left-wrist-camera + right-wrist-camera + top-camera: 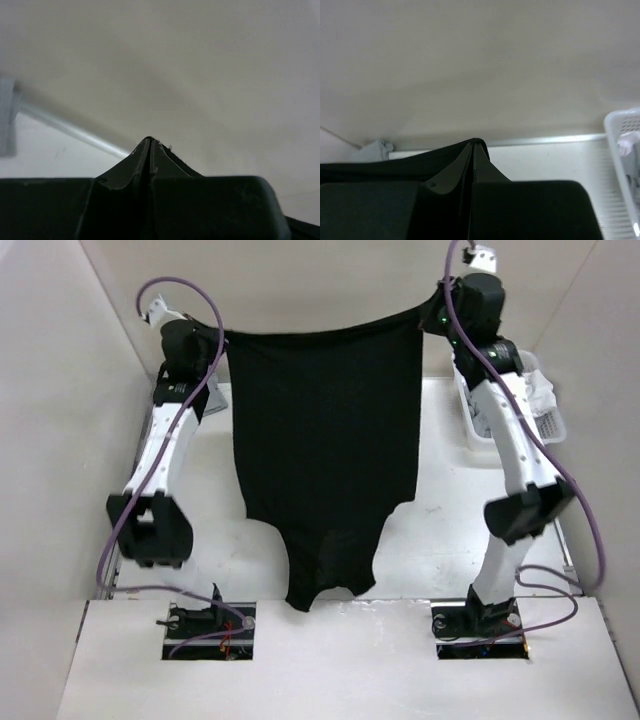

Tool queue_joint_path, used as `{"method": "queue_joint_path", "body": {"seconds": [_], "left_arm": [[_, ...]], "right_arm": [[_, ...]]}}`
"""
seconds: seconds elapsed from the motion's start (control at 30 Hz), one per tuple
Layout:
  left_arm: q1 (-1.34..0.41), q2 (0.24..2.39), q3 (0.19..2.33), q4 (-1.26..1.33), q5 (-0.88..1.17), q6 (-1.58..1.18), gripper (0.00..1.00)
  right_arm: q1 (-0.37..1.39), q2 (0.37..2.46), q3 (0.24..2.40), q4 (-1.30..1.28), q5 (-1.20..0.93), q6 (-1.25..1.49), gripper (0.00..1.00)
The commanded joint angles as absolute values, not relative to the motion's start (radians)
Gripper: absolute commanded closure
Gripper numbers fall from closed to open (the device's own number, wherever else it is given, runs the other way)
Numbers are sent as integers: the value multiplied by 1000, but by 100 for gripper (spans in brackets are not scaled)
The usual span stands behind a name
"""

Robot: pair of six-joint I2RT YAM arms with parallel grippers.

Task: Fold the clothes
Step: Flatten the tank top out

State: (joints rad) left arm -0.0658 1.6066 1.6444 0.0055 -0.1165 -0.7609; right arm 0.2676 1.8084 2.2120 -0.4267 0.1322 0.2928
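The clothes (325,450) are one plain black garment, hanging spread out in the air between both raised arms. Its lower end narrows and drapes toward the table's near edge. My left gripper (215,338) is shut on the garment's upper left corner. My right gripper (428,312) is shut on the upper right corner. In the left wrist view my gripper (150,141) has its jaws pressed together with black cloth (177,160) at the tips. In the right wrist view my gripper (473,145) is shut with black cloth (395,167) stretching away to the left.
A white basket (548,420) with pale garments stands at the right side of the table (440,530), also seen at the right edge of the right wrist view as the basket (620,145). A small grey cloth (376,149) lies by the back wall. Walls enclose the table on three sides.
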Motion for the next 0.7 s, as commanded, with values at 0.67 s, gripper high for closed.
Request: {"method": "queue_joint_path", "body": {"seconds": [0.67], "left_arm": [[-65, 1142, 1326, 100, -104, -784, 99]], "right_arm": [[321, 1323, 1746, -281, 9, 385, 98]]}}
